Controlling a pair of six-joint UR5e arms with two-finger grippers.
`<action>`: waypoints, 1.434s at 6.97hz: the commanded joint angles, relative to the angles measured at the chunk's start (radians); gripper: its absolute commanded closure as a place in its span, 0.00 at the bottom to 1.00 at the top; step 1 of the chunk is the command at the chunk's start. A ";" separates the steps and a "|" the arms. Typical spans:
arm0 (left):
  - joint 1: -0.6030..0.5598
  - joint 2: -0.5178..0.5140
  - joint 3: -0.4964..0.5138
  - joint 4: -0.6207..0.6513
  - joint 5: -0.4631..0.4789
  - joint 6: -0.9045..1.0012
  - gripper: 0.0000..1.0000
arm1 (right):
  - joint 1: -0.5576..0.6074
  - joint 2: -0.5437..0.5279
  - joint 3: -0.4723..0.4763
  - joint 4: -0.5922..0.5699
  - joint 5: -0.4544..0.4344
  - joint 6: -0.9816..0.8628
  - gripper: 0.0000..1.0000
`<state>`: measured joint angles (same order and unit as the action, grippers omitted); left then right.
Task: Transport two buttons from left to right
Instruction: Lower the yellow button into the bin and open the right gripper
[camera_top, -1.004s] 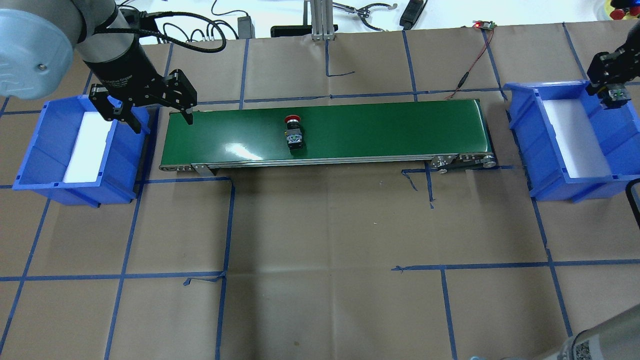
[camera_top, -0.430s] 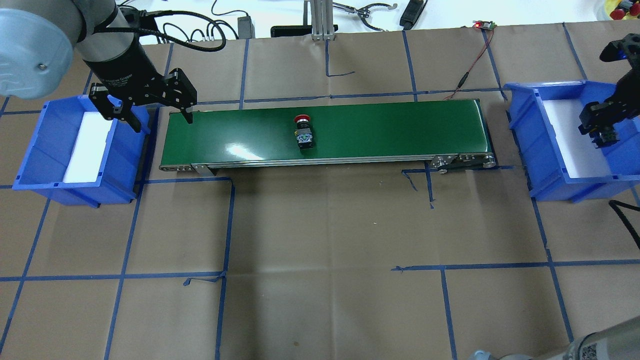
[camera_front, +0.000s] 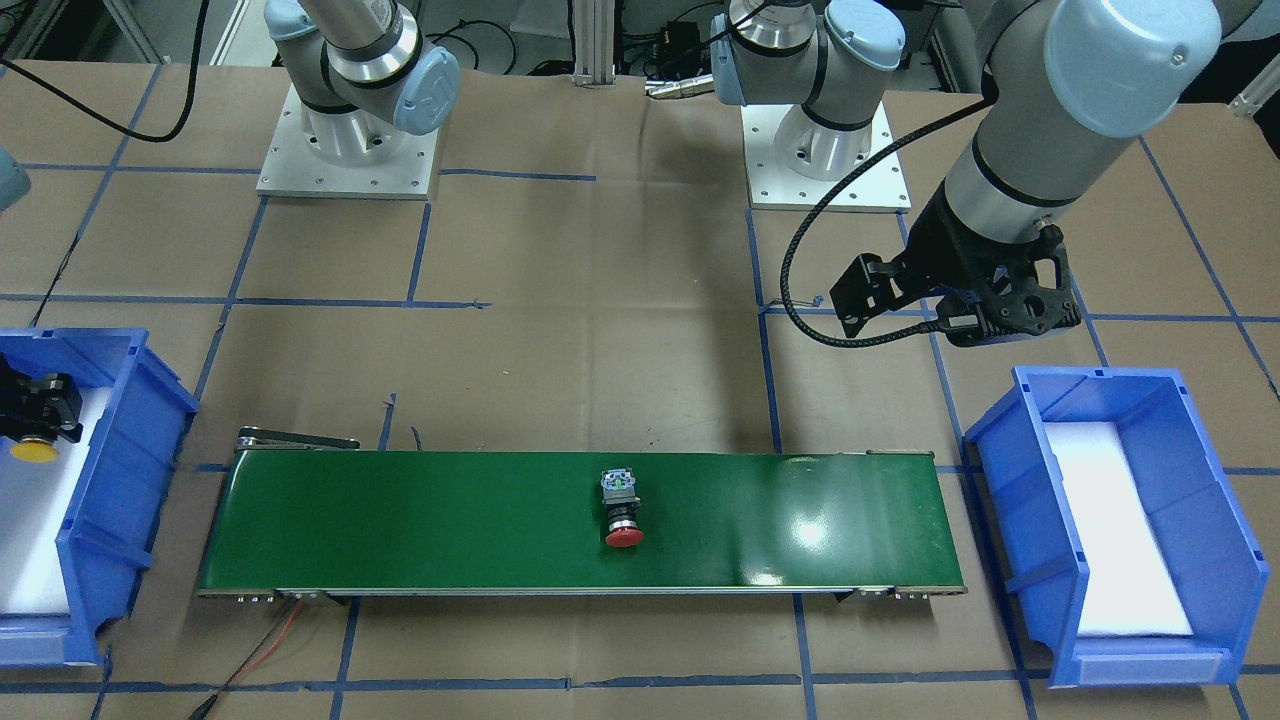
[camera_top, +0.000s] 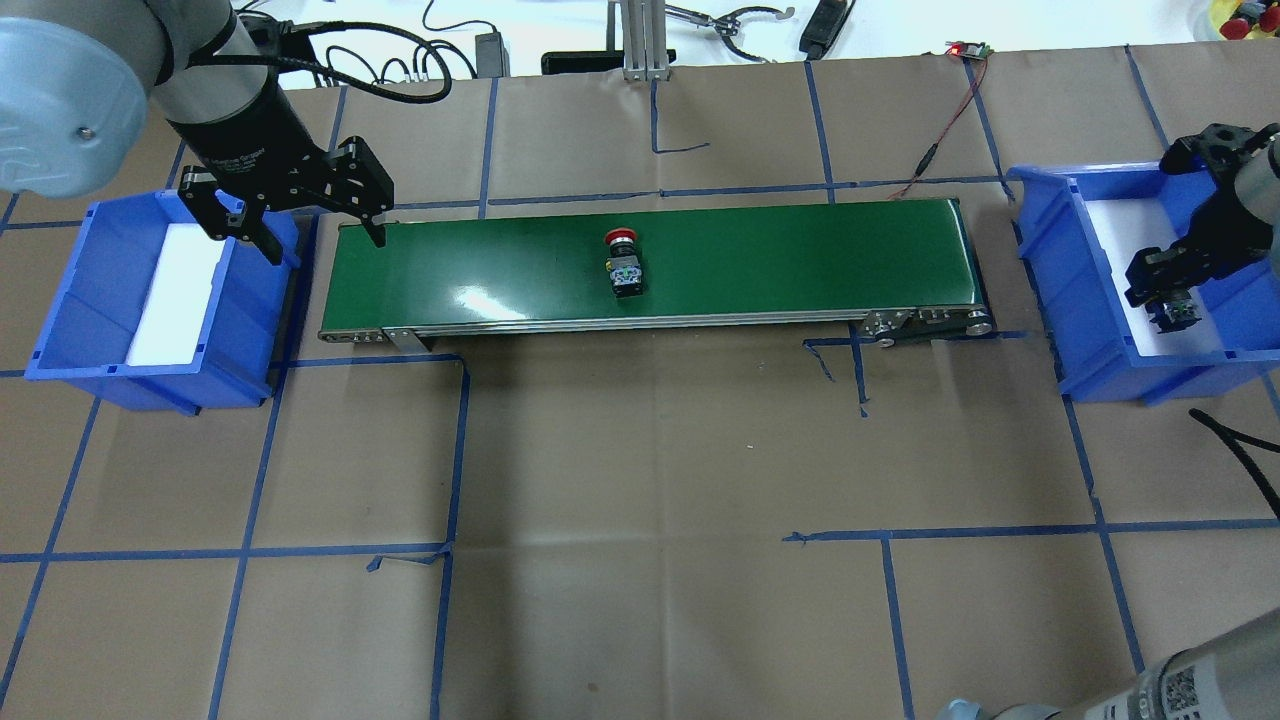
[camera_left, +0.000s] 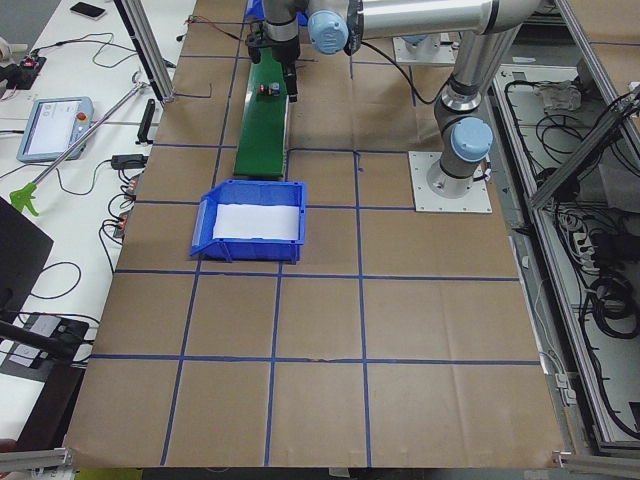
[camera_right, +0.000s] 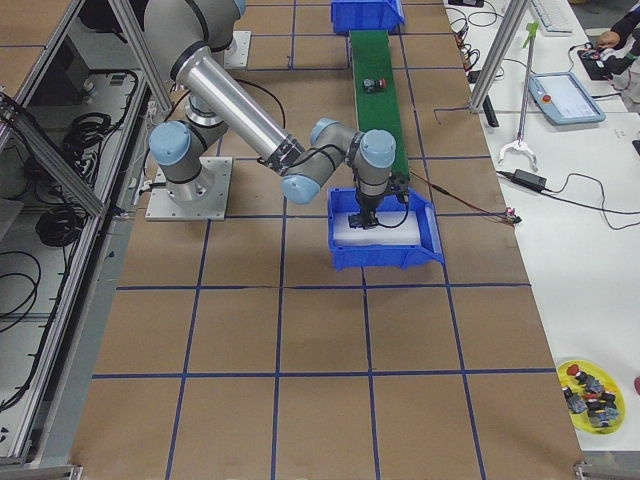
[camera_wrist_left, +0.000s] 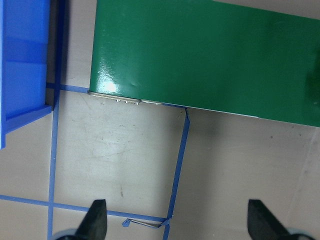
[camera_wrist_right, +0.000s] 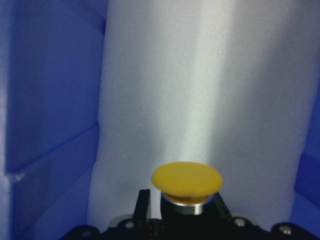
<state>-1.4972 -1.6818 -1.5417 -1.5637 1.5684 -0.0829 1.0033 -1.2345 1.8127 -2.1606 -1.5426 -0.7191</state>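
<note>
The red button (camera_top: 625, 262) lies on its side near the middle of the green conveyor belt (camera_top: 800, 260), red cap toward the far edge; it also shows in the front view (camera_front: 621, 510). My right gripper (camera_top: 1168, 308) is shut on the yellow button (camera_wrist_right: 186, 180) and holds it low inside the right blue bin (camera_top: 1040, 262), over the white liner; the front view shows its yellow cap (camera_front: 33, 450). My left gripper (camera_top: 325, 243) is open and empty, above the gap between the left blue bin (camera_top: 60, 335) and the belt's left end.
The left bin holds only a white liner (camera_top: 175, 295). Blue tape lines cross the brown paper table. Cables and tools lie beyond the far edge (camera_top: 740, 20). A red wire (camera_top: 940, 130) runs to the belt's right end.
The red button has travelled to the right along the belt. My right gripper has moved toward the near end of the right bin and lower, with the yellow button. My left gripper stayed still.
</note>
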 joint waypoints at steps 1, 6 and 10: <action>0.000 0.001 0.000 0.001 -0.001 0.000 0.00 | -0.005 0.032 0.007 -0.012 -0.002 -0.002 0.94; 0.000 -0.007 0.000 0.002 -0.001 0.000 0.00 | -0.005 0.064 0.005 -0.028 -0.005 0.009 0.01; 0.000 -0.009 0.000 0.004 -0.001 0.000 0.00 | -0.003 0.023 -0.041 -0.018 -0.014 0.015 0.00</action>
<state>-1.4972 -1.6897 -1.5419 -1.5609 1.5678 -0.0829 0.9988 -1.1909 1.7988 -2.1856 -1.5542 -0.7083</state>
